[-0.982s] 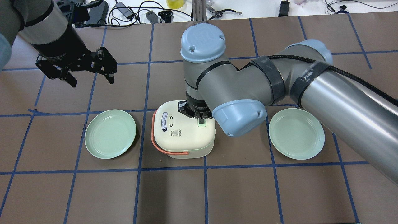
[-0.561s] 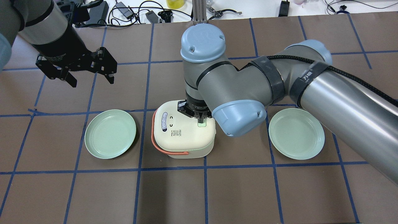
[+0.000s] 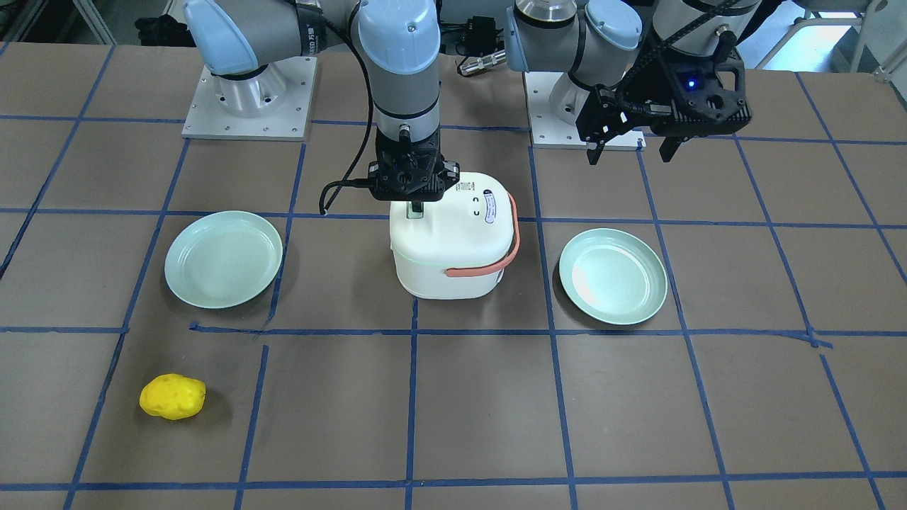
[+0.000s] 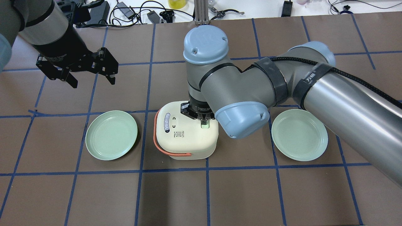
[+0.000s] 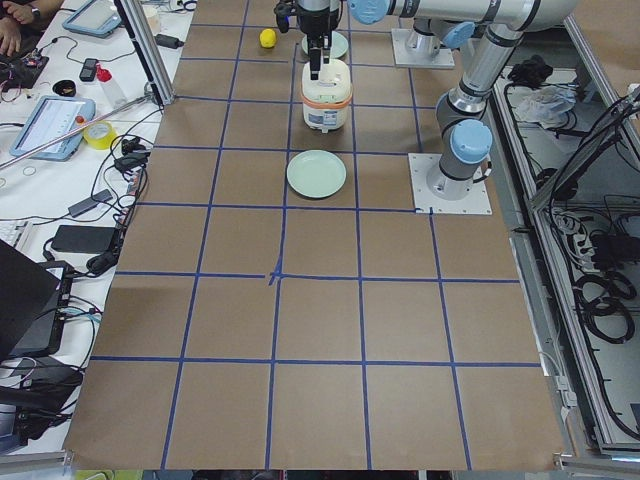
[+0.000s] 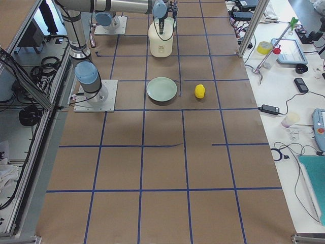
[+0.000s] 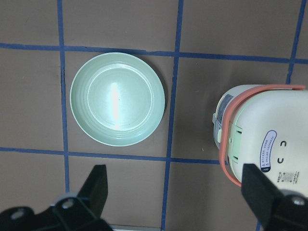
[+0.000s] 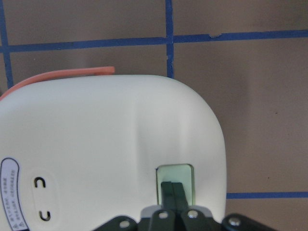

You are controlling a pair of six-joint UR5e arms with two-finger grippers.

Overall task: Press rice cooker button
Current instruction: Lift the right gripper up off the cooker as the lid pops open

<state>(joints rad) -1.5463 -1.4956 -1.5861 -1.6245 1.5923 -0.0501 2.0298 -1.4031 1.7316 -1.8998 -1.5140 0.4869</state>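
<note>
The right gripper [image 3: 415, 210] points straight down in the front-facing view. Its two fingers are pressed together with nothing between them, and the tips rest on the lid of the rice cooker [image 3: 453, 248]. The cooker stands about midway between the bench's two ends, nearer the robot's edge than the operators' edge. Its coral handle [image 3: 489, 268] is folded down around its side. A pale green right-end plate [image 3: 223, 258] and a matching left-end plate [image 3: 613, 276] flank the cooker, neither touching it. A yellow lumpy object [image 3: 172, 397] lies toward the operators' edge on the right-end side. The left gripper [image 3: 631, 152] hangs above the bench near the robot's edge, jaws spread wide, gripping nothing.

From overhead, the right gripper's tips sit on the small green button [image 4: 204, 126], near the lid's side that faces the right end.

In both side views the cooker is far and small, with the right gripper upright on its top.

The left wrist view shows spread fingers [image 7: 96, 185] at the bottom corners, the left-end plate below and the cooker at the picture's right edge.

In the right wrist view, the closed fingertips [image 8: 172, 190] meet the button's lower half.
</note>
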